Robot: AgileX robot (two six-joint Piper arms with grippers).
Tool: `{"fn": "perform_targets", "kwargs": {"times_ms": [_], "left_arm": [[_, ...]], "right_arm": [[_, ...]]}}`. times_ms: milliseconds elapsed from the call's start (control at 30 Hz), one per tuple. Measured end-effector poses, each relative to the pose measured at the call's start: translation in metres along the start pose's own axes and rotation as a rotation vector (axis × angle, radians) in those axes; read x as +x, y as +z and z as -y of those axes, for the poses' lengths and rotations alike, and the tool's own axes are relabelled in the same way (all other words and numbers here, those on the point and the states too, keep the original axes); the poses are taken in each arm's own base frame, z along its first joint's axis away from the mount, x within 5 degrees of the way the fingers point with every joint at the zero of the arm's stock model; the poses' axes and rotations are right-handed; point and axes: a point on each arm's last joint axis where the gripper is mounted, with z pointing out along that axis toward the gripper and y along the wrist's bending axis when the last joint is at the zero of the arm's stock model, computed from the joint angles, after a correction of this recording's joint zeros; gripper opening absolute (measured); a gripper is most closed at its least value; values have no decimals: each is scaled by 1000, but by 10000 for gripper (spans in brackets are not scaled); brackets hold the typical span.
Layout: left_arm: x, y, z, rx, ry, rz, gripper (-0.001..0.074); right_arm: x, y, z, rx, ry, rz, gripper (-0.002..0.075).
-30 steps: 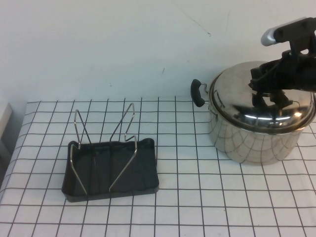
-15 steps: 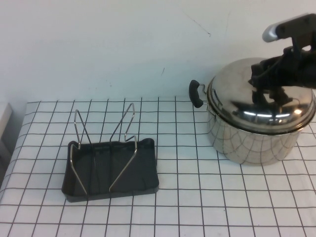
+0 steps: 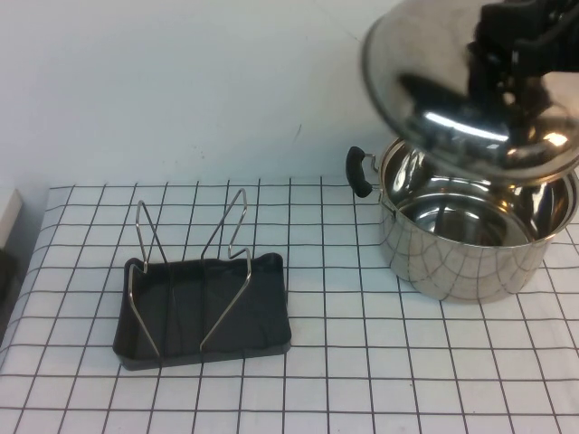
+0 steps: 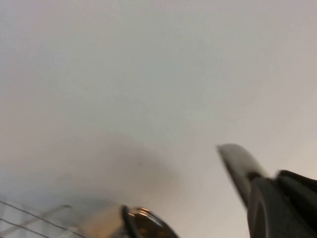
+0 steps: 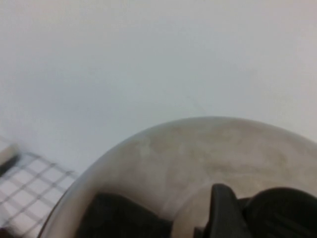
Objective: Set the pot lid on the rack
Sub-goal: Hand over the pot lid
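My right gripper (image 3: 507, 45) is shut on the black knob of the pot lid (image 3: 443, 90). It holds the shiny domed lid tilted in the air, above the open steel pot (image 3: 461, 253) at the back right. In the right wrist view the lid's dome (image 5: 198, 148) fills the lower half, with the gripper (image 5: 233, 213) dark against it. The rack (image 3: 204, 312), a black tray with two silver wire loops, stands empty at the front left, far from the lid. My left gripper shows at the lower right of the left wrist view.
The pot has a black side handle (image 3: 360, 170) pointing toward the rack. The table has a white cloth with a black grid (image 3: 362, 380). A pale wall stands behind. The left wrist view shows mostly wall.
The right gripper has lifted the lid off the pot, up and slightly left, tilting it. The pot's inside now shows. The rack has not moved.
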Motion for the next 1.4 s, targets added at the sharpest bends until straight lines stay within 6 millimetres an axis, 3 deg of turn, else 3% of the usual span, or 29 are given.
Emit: {"fn": "perform_targets", "kwargs": {"times_ms": [133,233,300,400,467,600,733,833,933,1067,1267,1300,1400], "left_arm": [[9,6,17,196,-173,-96,66],[14,11,24,279,-308,-166,242],[18,16,24,292,-415,-205,405],[23,23,23,310,-489,-255,587],[25,27,25,343,-514,-276,643],[29,32,26,395,-547,-303,669],[31,37,23,385,-560,-317,662],[32,37,23,389,-552,-320,585],[32,36,25,408,-543,-318,412],[30,35,28,447,-527,-311,126],[29,34,30,479,-503,-303,95],[29,34,30,482,-502,-304,81],[33,35,27,440,-479,-324,49]], "right_arm": [[-3,-9,-30,-319,-44,15,344],[-3,-11,-51,-541,-106,61,344],[-5,-14,-68,-668,-137,103,344],[-5,-15,-92,-766,-188,137,344],[-5,-15,-109,-811,-225,150,344],[-5,-15,-135,-856,-263,162,344],[-4,-15,-155,-873,-307,178,344],[-3,-14,-162,-870,-323,183,344],[-3,-12,-162,-858,-326,182,344],[1,-6,-162,-852,-314,170,344],[3,-2,-163,-869,-251,152,349],[4,-1,-163,-870,-243,146,373],[3,-1,-163,-870,-221,150,539]]}}
